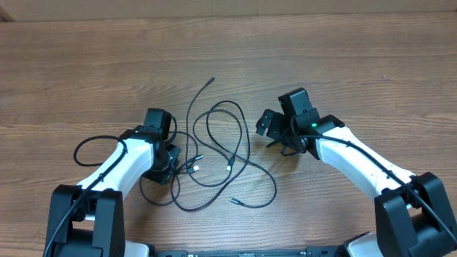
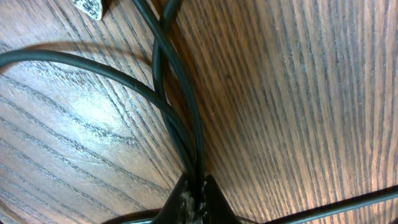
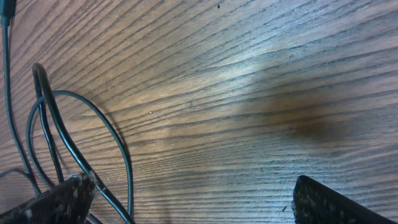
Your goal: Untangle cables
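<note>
**Cables mostly tangled, one tool gripping**

The cables [image 1: 216, 151] are lying in the middle of the table [image 1: 343, 50], looping over one another in a loose snarl between the two arms. One strand is trailing off toward the far side, and a couple of small plugs are showing near the centre. By my reckoning the job is sitting at an early stage: several loops are crossing each other and no cord is lying on its own yet.

The left tool [image 1: 170, 163] [image 2: 191, 200] is sitting at the left edge of the snarl, its tips drawn together on two or three strands (the left wrist view is showing them running straight into the pinch). The right tool [image 1: 275, 132] [image 3: 193, 200] is hovering at the right edge, spread wide and holding nothing, with a few strands curving just beside one of its sides.

What is remaining, I'd say, is drawing each cord free and laying them apart.

The table is showing brown wood grain with soft glare. Only a narrow plain strip beyond its far edge is coming into view.
</note>
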{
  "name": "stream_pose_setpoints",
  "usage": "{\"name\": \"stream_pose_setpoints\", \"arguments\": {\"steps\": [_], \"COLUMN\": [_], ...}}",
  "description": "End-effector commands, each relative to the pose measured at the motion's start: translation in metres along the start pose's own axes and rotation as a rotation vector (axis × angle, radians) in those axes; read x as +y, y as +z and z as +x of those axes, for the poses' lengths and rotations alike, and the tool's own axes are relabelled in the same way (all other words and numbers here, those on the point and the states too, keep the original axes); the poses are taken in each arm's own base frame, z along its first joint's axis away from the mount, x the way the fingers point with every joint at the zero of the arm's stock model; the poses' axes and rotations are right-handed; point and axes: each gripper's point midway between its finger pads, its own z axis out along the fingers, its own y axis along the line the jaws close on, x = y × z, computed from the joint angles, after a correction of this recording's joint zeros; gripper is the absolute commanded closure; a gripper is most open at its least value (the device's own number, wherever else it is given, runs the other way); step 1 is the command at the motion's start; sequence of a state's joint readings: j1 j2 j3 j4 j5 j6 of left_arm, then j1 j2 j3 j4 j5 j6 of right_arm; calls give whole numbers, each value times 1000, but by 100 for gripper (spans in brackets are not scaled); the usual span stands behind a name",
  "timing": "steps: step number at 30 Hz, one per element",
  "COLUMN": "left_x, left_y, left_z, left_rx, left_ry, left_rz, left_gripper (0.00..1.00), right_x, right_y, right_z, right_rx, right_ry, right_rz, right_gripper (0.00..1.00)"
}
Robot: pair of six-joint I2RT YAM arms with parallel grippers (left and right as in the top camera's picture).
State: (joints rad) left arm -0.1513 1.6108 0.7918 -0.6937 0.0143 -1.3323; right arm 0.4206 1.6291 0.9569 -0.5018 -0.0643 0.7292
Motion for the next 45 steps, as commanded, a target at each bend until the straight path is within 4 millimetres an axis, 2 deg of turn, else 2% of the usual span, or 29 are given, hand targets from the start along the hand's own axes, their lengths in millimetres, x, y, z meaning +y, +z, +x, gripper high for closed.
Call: {"name": "stream_pose_setpoints", "arguments": {"steps": [1,20,25,32,38,45], "left_x": [25,21,21,9,-10,-15], "left_y": [25,25,25,25,23,22], "left_z": [5,4,-2,-22,-28,-30], "left_rx": [8,4,-7,-24,-47,-61], "left_ry": [6,7,3,120,237,238], "left_rz": [-95,-81,-78,-10,57,75], "left_gripper": [96,96,96,96,96,96], "right_x": [-1,-1,-1,-1,-1,-1], "right_y": [2,2,2,2,2,2], "right_z": [0,0,0,0,0,0], "right_rx": [3,3,3,3,3,3], "right_ry": [2,2,2,2,2,2], "right_rz": [3,3,3,3,3,3], "right_gripper": [0,0,0,0,0,0]}}
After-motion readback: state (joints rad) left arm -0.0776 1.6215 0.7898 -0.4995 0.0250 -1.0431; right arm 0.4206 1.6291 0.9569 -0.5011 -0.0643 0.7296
